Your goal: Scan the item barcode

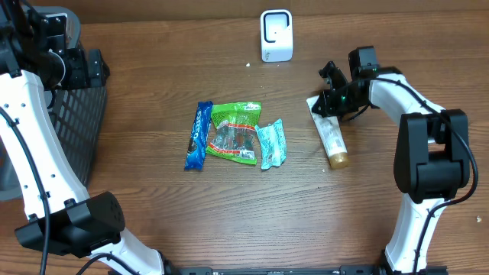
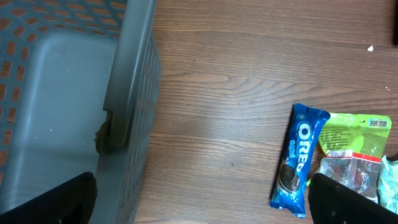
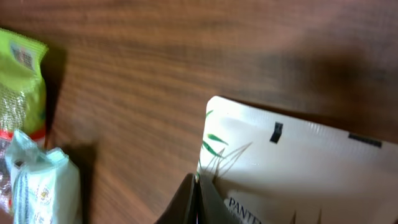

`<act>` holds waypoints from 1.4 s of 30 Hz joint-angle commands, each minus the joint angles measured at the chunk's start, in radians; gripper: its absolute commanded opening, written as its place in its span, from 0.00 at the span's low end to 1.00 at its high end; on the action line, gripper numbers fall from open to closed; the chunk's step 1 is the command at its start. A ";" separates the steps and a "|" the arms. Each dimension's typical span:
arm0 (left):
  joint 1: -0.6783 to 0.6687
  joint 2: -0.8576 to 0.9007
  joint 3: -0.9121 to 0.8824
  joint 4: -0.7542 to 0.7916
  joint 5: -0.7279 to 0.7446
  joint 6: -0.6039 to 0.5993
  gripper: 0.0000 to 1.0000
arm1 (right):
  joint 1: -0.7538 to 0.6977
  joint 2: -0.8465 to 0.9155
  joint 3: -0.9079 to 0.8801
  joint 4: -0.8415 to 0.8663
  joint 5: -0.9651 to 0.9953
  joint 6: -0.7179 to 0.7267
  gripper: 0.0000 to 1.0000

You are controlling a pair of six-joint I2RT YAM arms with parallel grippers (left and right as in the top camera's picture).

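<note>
- While the white tube (image 1: 330, 134) lies flat on the wooden table (image 1: 252, 206), right of centre, its gold cap (image 1: 338, 159) points toward the near edge.
- Near the tube's left side, three packs lie in a row: a teal pouch (image 1: 271, 143), a green snack bag (image 1: 235, 131) and a blue Oreo pack (image 1: 199, 136).
- At the tube's far, crimped end sits the right gripper (image 1: 327, 101), its fingers (image 3: 194, 200) pressed together at the crimp's corner; whether they pinch the tube I cannot tell.
- Far left, the left gripper (image 2: 202, 186) hangs with jaws spread wide and nothing between them, above the rim of a grey basket (image 1: 72, 122).
- Farthest back, a white scanner (image 1: 276, 35) stands upright, well apart from the tube.
</note>
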 commanded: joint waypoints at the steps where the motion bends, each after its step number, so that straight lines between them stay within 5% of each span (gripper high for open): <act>1: -0.008 -0.019 0.002 0.000 0.011 0.021 1.00 | -0.008 0.014 0.082 -0.120 0.051 0.011 0.04; 7: -0.008 -0.019 0.002 0.000 0.011 0.021 0.99 | 0.005 -0.079 0.333 -0.478 -0.047 0.163 0.04; 15: -0.008 -0.019 0.002 0.000 0.011 0.021 1.00 | 0.116 -0.095 0.264 -0.688 -0.001 0.163 0.04; 30: -0.008 -0.019 0.002 0.000 0.011 0.021 1.00 | 0.237 -0.245 -0.200 -0.441 0.414 0.554 0.04; 42: -0.008 -0.019 0.002 0.000 0.011 0.021 1.00 | 0.190 -0.280 -0.321 -0.267 0.957 0.764 0.04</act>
